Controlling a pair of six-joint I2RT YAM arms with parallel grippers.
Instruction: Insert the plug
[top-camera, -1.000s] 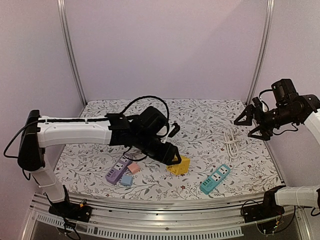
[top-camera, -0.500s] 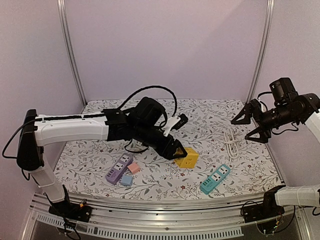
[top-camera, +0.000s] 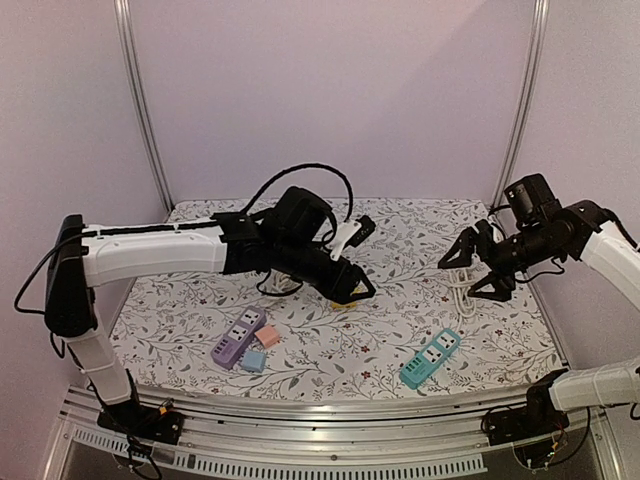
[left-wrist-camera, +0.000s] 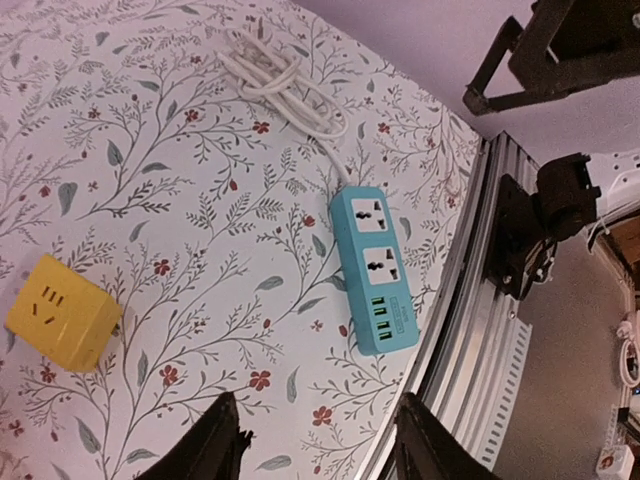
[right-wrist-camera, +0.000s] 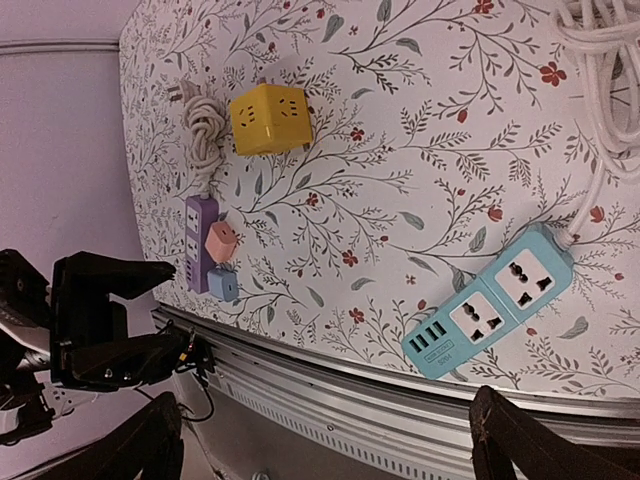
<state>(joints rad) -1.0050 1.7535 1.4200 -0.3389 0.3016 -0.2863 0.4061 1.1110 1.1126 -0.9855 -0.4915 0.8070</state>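
A yellow cube socket (left-wrist-camera: 60, 310) lies on the flowered table, apart from my left gripper (left-wrist-camera: 322, 445), whose fingers are spread with nothing between them. In the top view the left gripper (top-camera: 352, 290) hovers over the cube (top-camera: 343, 304) and hides most of it. A white plug on a knotted cord (right-wrist-camera: 200, 125) lies beside the cube (right-wrist-camera: 268, 118). A teal power strip (top-camera: 430, 358) lies at the front right. My right gripper (top-camera: 478, 268) is open and empty, above the loose white cable (top-camera: 460, 285).
A purple power strip (top-camera: 237, 337) with a pink adapter (top-camera: 267, 337) and a blue adapter (top-camera: 253, 361) lies at the front left. The metal front rail (right-wrist-camera: 400, 380) runs just beyond the teal strip (right-wrist-camera: 490, 300). Upright frame posts stand at the back corners.
The left gripper has moved back from the front of the table, and the yellow cube has shifted back with it. The right gripper has swung left and lower, toward the white cable.
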